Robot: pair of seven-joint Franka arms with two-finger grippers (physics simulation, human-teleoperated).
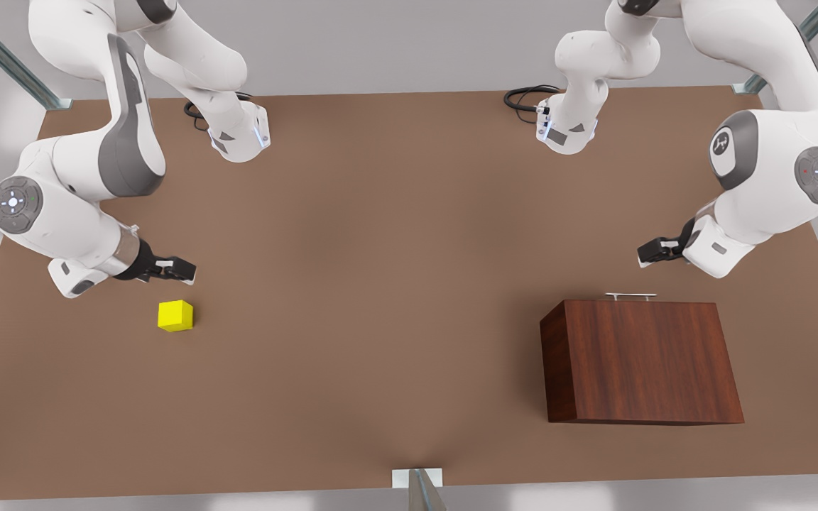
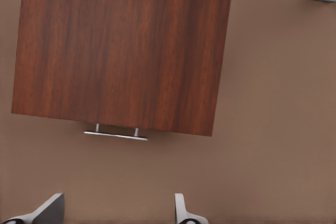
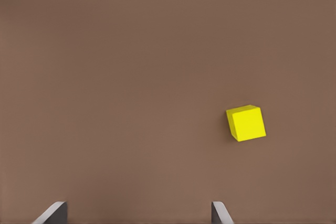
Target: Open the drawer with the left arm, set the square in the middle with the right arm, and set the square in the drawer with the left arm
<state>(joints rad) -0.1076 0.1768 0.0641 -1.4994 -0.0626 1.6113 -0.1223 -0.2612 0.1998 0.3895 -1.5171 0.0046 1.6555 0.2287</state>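
Reddish-brown wood grain marks the cabinet (image 1: 642, 362), which sits on the brown surface (image 1: 380, 284) at the front view's right with its drawer (image 2: 118, 121) shut and the slim silver handle (image 1: 630, 296) facing the arm that must pull it; the left end effector (image 1: 654, 251) hangs just short of that handle, fingers (image 2: 181, 211) spread apart and holding nothing, which I judge to be a line-up for the pull; the handle lies ahead of it, near but not touching; the yellow cube (image 1: 176, 316) rests at the front view's left, well apart from the cabinet, within the other arm's reach; the right end effector (image 1: 176, 270) hovers just beside it, fingers (image 3: 220, 214) apart and empty, the cube off to one side, not between them.
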